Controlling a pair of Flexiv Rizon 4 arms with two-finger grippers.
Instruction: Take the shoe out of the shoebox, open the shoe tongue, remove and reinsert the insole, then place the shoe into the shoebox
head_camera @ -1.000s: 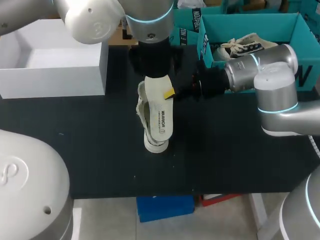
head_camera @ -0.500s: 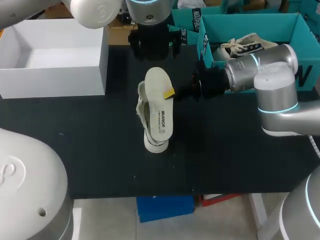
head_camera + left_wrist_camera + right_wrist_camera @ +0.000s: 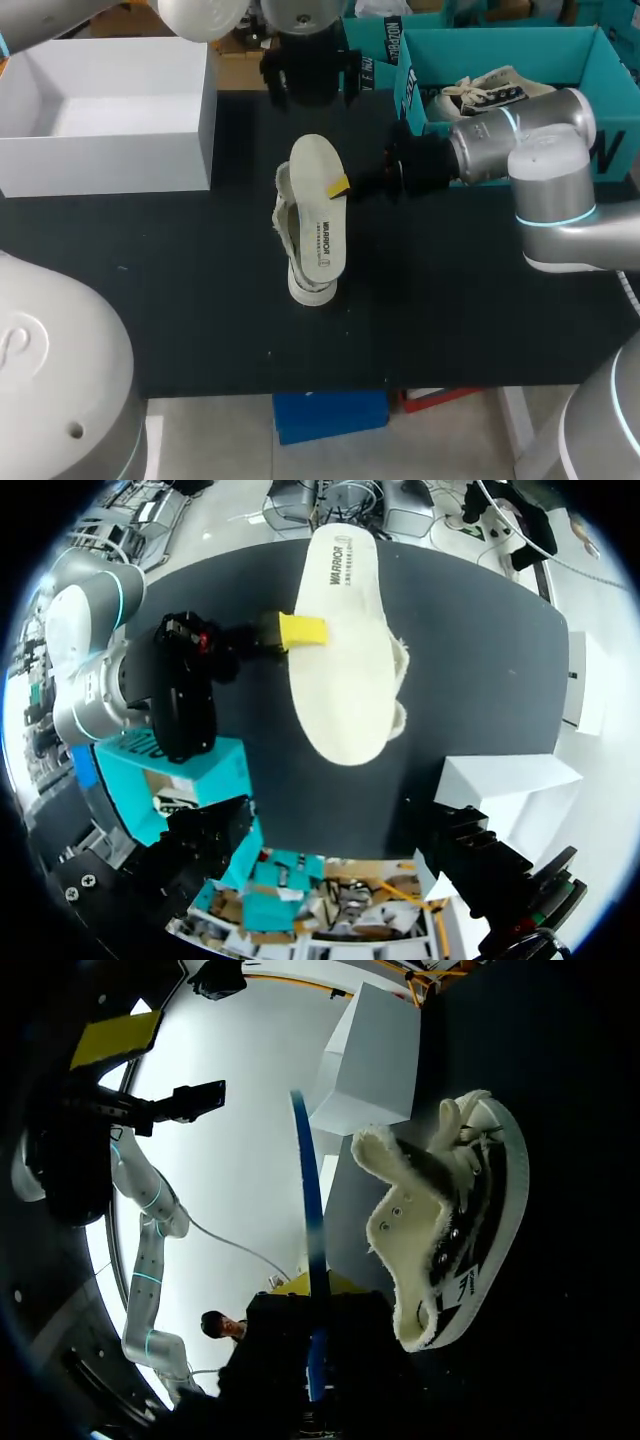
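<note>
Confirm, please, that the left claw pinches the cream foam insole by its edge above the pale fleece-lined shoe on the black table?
Not quite: it is the right claw that pinches the cream foam insole by its edge above the pale fleece-lined shoe on the black table, as the head view shows.

dark print along the insole [image 3: 320,215], white lettering on the teal shoebox [image 3: 500,42] walls, partly cut off
</note>
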